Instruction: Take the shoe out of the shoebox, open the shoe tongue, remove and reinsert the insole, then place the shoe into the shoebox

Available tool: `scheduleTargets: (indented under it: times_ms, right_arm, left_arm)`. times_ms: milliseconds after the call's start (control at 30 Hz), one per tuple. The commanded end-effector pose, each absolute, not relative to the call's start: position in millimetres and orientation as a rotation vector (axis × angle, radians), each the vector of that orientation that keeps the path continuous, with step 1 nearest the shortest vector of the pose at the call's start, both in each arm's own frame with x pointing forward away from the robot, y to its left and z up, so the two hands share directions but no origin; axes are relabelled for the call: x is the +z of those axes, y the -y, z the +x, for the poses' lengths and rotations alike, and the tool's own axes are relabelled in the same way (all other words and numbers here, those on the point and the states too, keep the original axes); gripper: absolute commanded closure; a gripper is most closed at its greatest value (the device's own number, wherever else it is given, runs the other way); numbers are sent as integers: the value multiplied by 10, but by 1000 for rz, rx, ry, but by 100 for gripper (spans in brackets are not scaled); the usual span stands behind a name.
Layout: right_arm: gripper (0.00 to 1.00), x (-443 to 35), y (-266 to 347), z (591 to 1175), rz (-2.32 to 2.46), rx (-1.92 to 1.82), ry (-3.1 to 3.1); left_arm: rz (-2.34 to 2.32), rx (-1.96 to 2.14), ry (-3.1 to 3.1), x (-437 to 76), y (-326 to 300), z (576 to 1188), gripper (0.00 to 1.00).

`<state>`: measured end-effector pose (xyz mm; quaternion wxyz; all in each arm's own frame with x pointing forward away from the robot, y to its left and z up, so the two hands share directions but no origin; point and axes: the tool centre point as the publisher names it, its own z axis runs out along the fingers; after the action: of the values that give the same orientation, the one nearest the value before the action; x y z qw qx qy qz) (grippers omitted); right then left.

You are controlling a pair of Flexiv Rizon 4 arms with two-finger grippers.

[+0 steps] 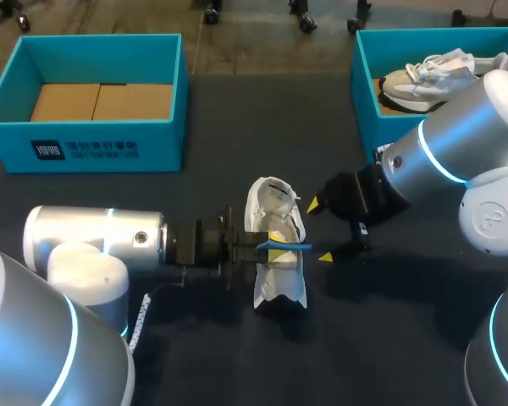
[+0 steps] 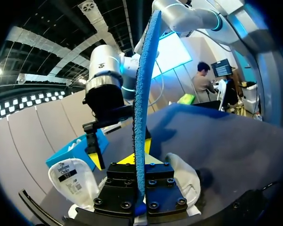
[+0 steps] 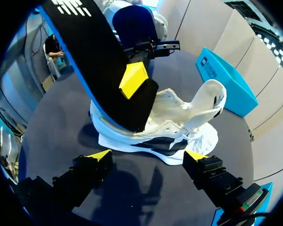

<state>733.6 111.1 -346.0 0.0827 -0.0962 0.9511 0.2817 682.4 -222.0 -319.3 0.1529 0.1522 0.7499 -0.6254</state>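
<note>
A dark counter (image 1: 85, 190) carries two teal cardboard shoeboxes along its far edge. The left box (image 1: 102, 148) is lined with brown cardboard (image 1: 102, 101), and the right box (image 1: 364, 93) holds a second white trainer (image 1: 432, 76). The white lace-up shoe (image 1: 275, 254) lies mid-counter, well apart from both boxes, with bare surface all round. The left end effector (image 1: 278, 246) is clenched on a thin foam insole (image 2: 144, 94) over the shoe. The left wrist view shows the insole's blue face, edge-on and upright. The right wrist view shows its black underside, with the lower end at the shoe's opening and the tongue (image 3: 210, 101) raised. The right end effector (image 1: 320, 230) hangs released just beside the shoe.
</note>
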Motion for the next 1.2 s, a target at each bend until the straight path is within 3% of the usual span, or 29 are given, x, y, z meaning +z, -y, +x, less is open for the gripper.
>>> scheduleTargets:
  times_ms: [33, 933, 1000, 1200]
  right_arm:
    - [0, -3463, -1113, 7329, -288, 841, -2839]
    - [0, -3463, -1113, 7329, -288, 841, -2839]
    - [0, -3463, -1113, 7329, -288, 841, -2839]
    - [0, -3463, -1113, 7329, -288, 841, -2839]
  left_arm:
    - [439, -1787, -2153, -3269, 2272, 6866, 100]
    - [459, -1732, -2175, -3551, 2260, 7138, 100]
    - [454, -1732, -2173, -3496, 2246, 7130, 69]
    - [457, -1757, -2143, -3320, 2230, 7080, 69]
